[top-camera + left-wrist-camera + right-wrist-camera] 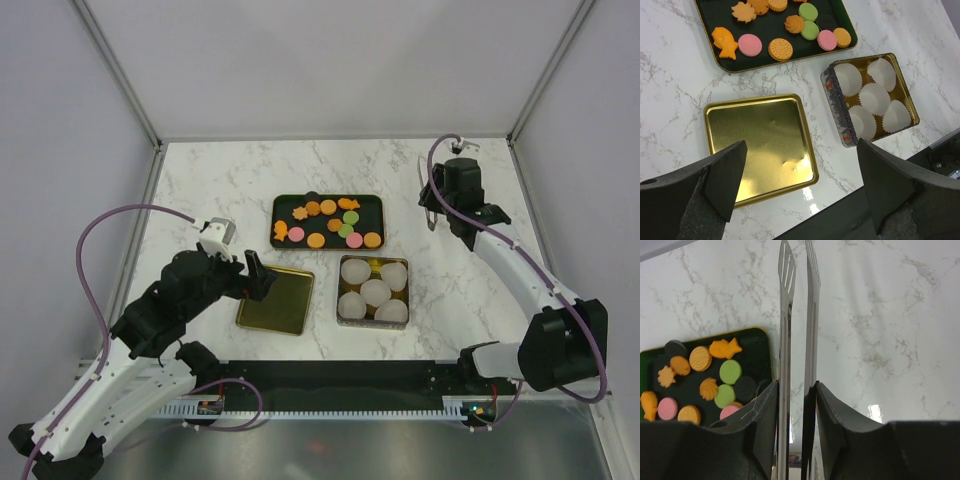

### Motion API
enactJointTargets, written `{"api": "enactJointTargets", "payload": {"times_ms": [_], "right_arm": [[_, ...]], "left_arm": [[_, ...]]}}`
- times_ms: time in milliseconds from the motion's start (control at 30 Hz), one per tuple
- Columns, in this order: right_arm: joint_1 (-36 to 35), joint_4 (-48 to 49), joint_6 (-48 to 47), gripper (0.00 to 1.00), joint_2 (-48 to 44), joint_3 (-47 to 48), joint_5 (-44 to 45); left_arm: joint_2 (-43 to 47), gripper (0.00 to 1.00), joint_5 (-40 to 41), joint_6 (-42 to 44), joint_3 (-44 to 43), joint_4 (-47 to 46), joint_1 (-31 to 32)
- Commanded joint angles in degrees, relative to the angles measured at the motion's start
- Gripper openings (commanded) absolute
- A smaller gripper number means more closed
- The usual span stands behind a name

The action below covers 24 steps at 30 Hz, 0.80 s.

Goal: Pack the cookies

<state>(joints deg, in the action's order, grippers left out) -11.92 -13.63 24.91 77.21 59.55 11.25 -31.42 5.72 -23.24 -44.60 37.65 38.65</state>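
The right hand (795,388) is gripping a pair of metal tongs (786,315), its fingers pressed in on the two slotted blades so that only a narrow gap is showing between them. The blades are pointing straight out along the hand's own line, over bare tabletop (890,340). The cookies (730,371) are lying off to this hand's left in a dark tray (760,347). The tray's long side is running across the tabletop, so the tongs are likely needing a swing leftward to reach them.

The left hand (800,182) is hanging wide open and holding nothing, above a gold lid (760,130). Just beside the lid, an open tin (837,107) is holding white paper cups (874,97). The tin's side is showing a printed pattern, but no writing is readable anywhere.
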Motion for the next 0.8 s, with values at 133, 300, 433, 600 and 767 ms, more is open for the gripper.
{"api": "enactJointTargets", "payload": {"times_ms": [133,300,433,600,767], "right_arm": [[-10.72,-4.74,-1.61,0.4,-8.2,-1.98,-3.25],[-18.21,-5.35,-1.0,0.38,-10.15,-3.56,-4.12],[-24.36,-5.01,-0.74,0.37,-7.26,-4.18,-2.99],[-30.86,-3.78,-0.47,0.37,-2.69,-3.65,-0.7],[-33.51,-3.42,-0.56,0.39,0.83,-2.86,0.79]], "left_arm": [[0.31,1.0,2.19,-1.63,0.21,-0.03,0.11],[0.22,1.0,2.2,-1.63,0.21,-0.03,0.19],[0.13,1.0,2.28,-1.63,0.13,0.06,0.19],[-0.22,1.0,2.28,-1.63,0.21,-0.03,0.19],[-0.22,1.0,2.11,-1.63,0.21,-0.03,0.19]]}}
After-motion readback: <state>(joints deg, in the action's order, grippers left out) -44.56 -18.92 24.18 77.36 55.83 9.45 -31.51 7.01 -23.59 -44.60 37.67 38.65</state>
